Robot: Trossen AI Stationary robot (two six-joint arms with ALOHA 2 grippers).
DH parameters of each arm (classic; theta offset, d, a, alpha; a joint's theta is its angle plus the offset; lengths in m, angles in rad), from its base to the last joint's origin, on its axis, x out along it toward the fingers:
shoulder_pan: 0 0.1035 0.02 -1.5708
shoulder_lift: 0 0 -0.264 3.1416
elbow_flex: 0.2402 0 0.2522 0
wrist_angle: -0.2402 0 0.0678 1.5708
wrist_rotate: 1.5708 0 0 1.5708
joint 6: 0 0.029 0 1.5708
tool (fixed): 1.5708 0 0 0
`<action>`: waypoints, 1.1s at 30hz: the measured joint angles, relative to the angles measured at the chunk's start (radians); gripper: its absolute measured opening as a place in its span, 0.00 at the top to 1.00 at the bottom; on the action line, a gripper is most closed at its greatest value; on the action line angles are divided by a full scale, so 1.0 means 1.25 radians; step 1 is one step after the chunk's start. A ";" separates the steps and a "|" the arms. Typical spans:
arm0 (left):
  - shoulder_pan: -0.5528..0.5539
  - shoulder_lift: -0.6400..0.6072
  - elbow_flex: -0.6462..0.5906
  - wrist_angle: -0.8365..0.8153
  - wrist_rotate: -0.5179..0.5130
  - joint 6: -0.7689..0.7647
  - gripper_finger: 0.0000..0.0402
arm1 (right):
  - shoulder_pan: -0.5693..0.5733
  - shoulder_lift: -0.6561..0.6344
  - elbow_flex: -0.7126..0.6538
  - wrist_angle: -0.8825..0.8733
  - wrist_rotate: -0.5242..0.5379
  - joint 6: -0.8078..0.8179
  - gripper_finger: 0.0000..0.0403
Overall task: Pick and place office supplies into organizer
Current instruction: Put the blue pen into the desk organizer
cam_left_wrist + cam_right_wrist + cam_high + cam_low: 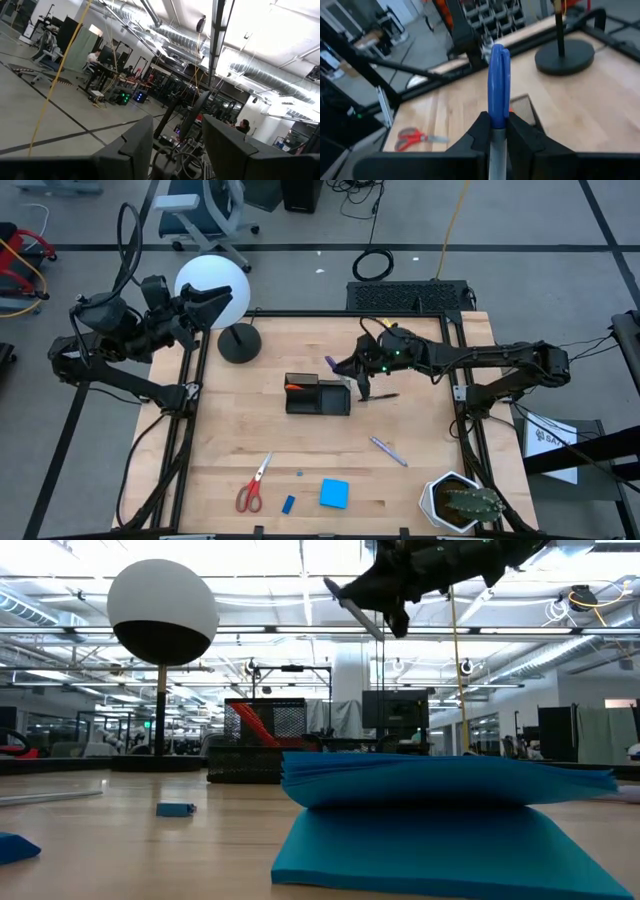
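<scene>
- My right gripper (497, 131) is clenched on a blue-capped pen (498, 87); it stands up between my fingers with the cap end away from the wrist.
- In the high view that gripper hangs above the table just beside the right end of the organizer (318, 396), not yet over a compartment.
- The organizer sits near the table's middle, in front of the round lamp base (239, 343). Something orange (293, 387) already lies in its left part.
- My left gripper (205, 307) waits off the table's far-left corner, fingers apart, nothing between them; its wrist view sees only the room.
- Left on the wood: a pen (388, 450) lying loose toward the right, red-handled scissors (252, 486), a small blue eraser (288, 504) and the blue notepad (334, 494) along the near edge. The potted cactus (462, 502) is not my concern.
- Step in hand, as I judge it: carrying the pen to the organizer.
- Next move calls for sliding over an open compartment, tipping the pen toward vertical, lowering until its tip is inside the walls, then letting go.
- Risk: release too high and it may bounce out.
</scene>
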 joint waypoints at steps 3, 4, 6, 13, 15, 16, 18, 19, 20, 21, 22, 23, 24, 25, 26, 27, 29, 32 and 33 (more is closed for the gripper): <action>0.000 0.000 0.000 0.000 0.000 0.002 0.57 | -0.009 0.016 0.000 0.056 0.000 0.014 0.92; 0.000 0.000 0.000 0.000 0.000 0.001 0.57 | -0.011 0.024 0.000 0.080 0.000 0.021 0.92; 0.000 0.000 0.000 0.000 0.000 0.001 0.57 | -0.013 0.042 0.000 0.124 0.002 0.027 0.92; 0.000 0.000 0.000 0.000 -0.002 0.002 0.57 | -0.014 0.119 0.038 0.177 -0.001 0.034 0.92; 0.000 0.000 0.000 0.000 -0.003 0.002 0.57 | -0.014 0.142 0.059 0.192 -0.002 0.028 0.92; 0.000 0.000 0.000 -0.001 -0.003 0.001 0.57 | -0.014 0.153 0.068 0.199 -0.002 0.022 0.92; 0.000 0.000 0.000 -0.001 -0.003 0.000 0.57 | -0.018 0.170 0.084 0.211 -0.001 0.020 0.92; 0.000 0.000 0.000 -0.001 -0.003 0.001 0.57 | -0.021 0.179 0.091 0.210 -0.001 0.020 0.92; 0.000 0.000 0.000 0.000 -0.003 0.002 0.57 | -0.025 0.186 0.099 0.209 -0.001 0.019 0.92; 0.000 0.000 0.000 -0.001 -0.004 0.002 0.57 | -0.028 0.193 0.103 0.209 -0.001 0.018 0.92; 0.000 0.000 0.000 -0.001 -0.004 0.002 0.57 | -0.031 0.201 0.108 0.208 -0.001 0.015 0.92; 0.000 0.000 0.000 -0.001 -0.004 0.001 0.57 | -0.033 0.211 0.118 0.210 -0.003 0.011 0.92; 0.000 0.000 0.000 -0.002 -0.006 0.001 0.57 | -0.036 0.220 0.125 0.212 -0.004 0.007 0.92; 0.000 0.000 0.000 -0.002 -0.007 0.002 0.57 | -0.037 0.227 0.131 0.211 -0.006 0.003 0.92; 0.000 0.000 0.000 -0.002 -0.008 0.002 0.57 | -0.038 0.238 0.139 0.211 -0.015 -0.001 0.92; 0.000 0.000 0.000 -0.004 -0.008 0.002 0.57 | -0.038 0.249 0.148 0.218 -0.022 -0.003 0.92; 0.000 0.000 0.000 -0.007 -0.007 0.002 0.57 | -0.037 0.270 0.163 0.224 -0.023 -0.002 0.92; 0.000 0.000 0.000 -0.007 -0.003 0.002 0.57 | -0.037 0.309 0.185 0.233 -0.024 -0.001 0.92; 0.000 0.000 0.000 -0.007 -0.002 0.002 0.57 | -0.037 0.319 0.191 0.236 -0.024 0.002 0.92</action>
